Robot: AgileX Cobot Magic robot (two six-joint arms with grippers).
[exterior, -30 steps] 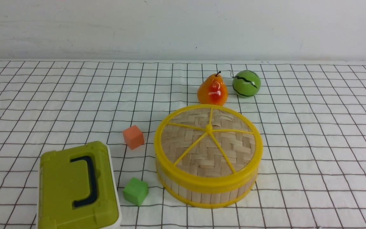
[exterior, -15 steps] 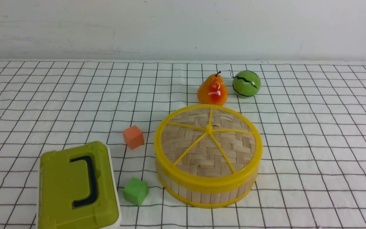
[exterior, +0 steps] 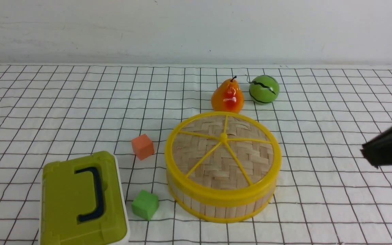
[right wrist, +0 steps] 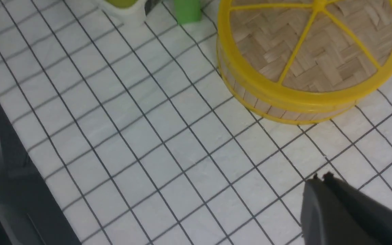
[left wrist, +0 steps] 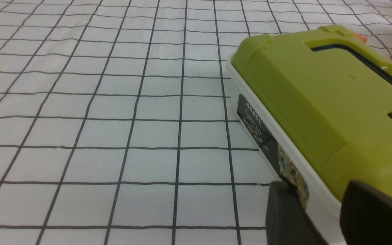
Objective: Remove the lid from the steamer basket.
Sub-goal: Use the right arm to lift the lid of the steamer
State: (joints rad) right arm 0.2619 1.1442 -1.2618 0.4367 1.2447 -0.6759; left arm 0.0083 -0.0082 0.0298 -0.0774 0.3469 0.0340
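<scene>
The lid (exterior: 216, 163), woven bamboo with a yellow rim, spokes and centre knob, sits closed on the steamer basket (exterior: 216, 209) at the table's middle front. Both also show in the right wrist view, the lid (right wrist: 315, 44) on the basket (right wrist: 277, 110). My right gripper (exterior: 368, 153) enters at the right edge, well to the right of the basket and apart from it. In its wrist view the gripper (right wrist: 320, 177) is shut and empty above the cloth. My left gripper (left wrist: 318, 204) is open and empty beside the green box; it is out of the front view.
A green rectangular box (exterior: 80, 200) with a dark handle stands front left, also in the left wrist view (left wrist: 318, 92). An orange cube (exterior: 143, 146) and a green cube (exterior: 145, 204) lie left of the basket. A pear (exterior: 227, 97) and a green ball (exterior: 264, 89) sit behind it.
My right gripper has come into the front view from the right edge. The lid, basket and other objects have not moved.
</scene>
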